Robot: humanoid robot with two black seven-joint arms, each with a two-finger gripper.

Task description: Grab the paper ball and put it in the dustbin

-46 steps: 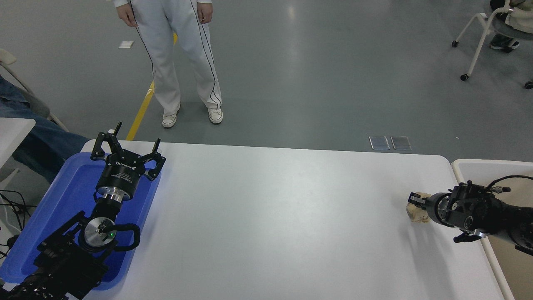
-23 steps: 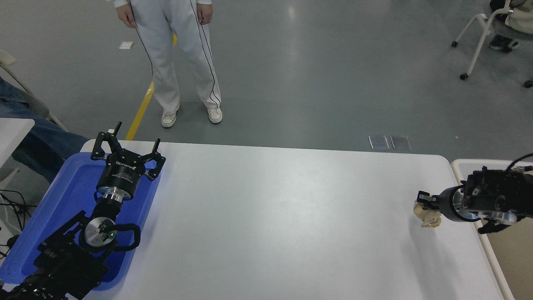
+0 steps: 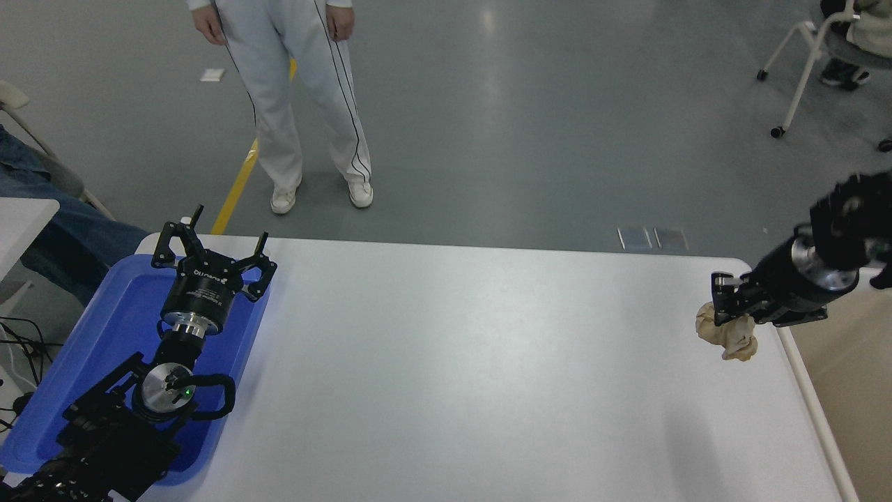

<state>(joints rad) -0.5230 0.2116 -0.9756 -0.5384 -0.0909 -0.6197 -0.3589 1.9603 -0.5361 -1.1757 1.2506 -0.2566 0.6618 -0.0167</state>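
The tan, wrinkled paper ball [image 3: 728,333] hangs in my right gripper [image 3: 726,310], which is shut on it and holds it up above the white table's right end. The right arm comes in from the right edge and slants down to the left. The dustbin [image 3: 812,404] stands just off the table's right edge; its off-white rim and part of a beige inner wall show. The ball is left of the rim, still over the table. My left gripper [image 3: 209,245] is parked open at the lower left, over the blue tray.
A shallow blue tray [image 3: 111,328] lies at the table's left end under the left arm. A person in white trousers [image 3: 293,97] stands beyond the far edge. A wheeled chair [image 3: 815,56] stands at the top right.
My right gripper has lifted the paper ball off the table and risen, the arm swinging upward. The left arm has not moved.
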